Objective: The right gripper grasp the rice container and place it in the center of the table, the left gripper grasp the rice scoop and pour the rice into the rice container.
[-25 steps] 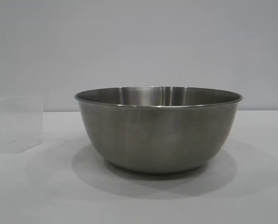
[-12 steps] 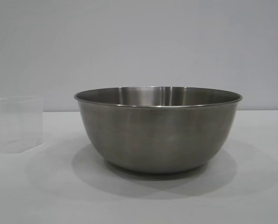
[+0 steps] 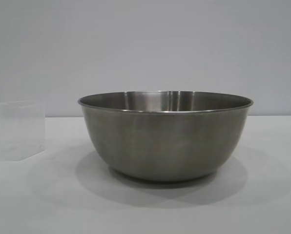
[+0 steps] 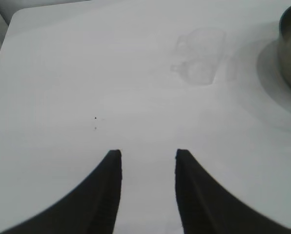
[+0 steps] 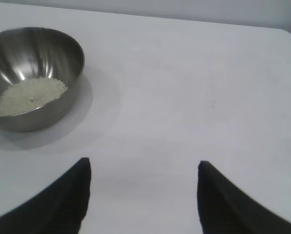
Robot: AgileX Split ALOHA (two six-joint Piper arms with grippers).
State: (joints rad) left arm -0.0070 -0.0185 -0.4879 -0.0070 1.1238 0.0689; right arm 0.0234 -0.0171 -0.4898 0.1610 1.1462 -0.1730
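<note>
Steel rice container (image 3: 165, 135), rice (image 5: 30, 95) already in it, sat mid-worktop (image 3: 267, 204) beside the empty rice scoop (image 3: 18, 129); we saw nothing shift, both left claw (image 4: 148, 161) and right claw (image 5: 143, 168) open, empty, so pouring looked finished.

Bare table (image 5: 194, 97) around rice container (image 3: 165, 139) and rice scoop (image 3: 18, 130).

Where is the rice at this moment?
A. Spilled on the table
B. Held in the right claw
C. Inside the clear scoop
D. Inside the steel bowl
D: the right wrist view shows a heap of white rice on the bottom of the rice container, while the rice scoop stands beside it on the table and looks empty, and the right claw holds nothing.
</note>
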